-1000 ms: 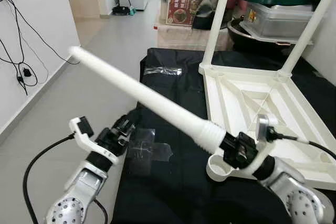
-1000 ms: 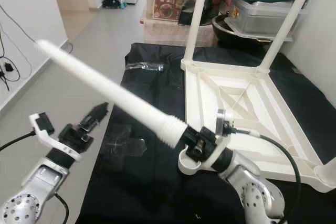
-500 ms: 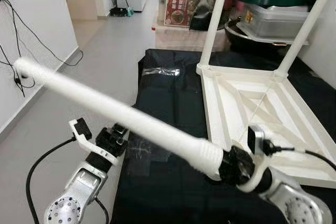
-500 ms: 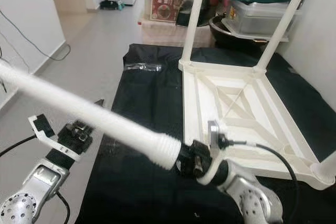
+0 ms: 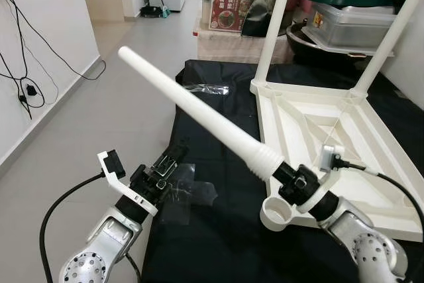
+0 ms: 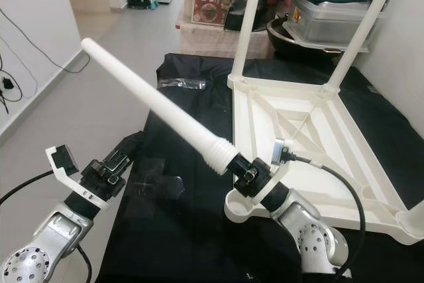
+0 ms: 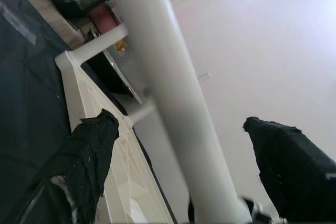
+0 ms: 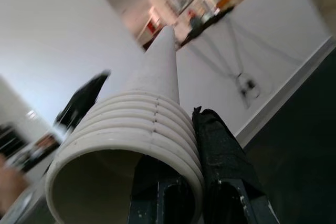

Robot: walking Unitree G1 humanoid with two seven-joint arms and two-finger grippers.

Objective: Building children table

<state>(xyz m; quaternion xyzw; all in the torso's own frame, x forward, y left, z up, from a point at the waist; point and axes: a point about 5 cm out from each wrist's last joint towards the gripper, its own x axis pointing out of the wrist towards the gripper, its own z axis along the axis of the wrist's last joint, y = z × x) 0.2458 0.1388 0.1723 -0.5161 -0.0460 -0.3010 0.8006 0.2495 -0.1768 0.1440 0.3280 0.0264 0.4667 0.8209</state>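
White leg (image 5: 199,114) clamped at ribbed end by right tool (image 5: 296,182), pointing up-left; empty socket (image 5: 276,212) sitting just below. Left tool (image 5: 169,161) hanging open under leg.

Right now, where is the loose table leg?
The loose table leg is held at its threaded end by the right gripper, slanting up to the robot's left over the black mat, just above the upturned table's empty corner socket.
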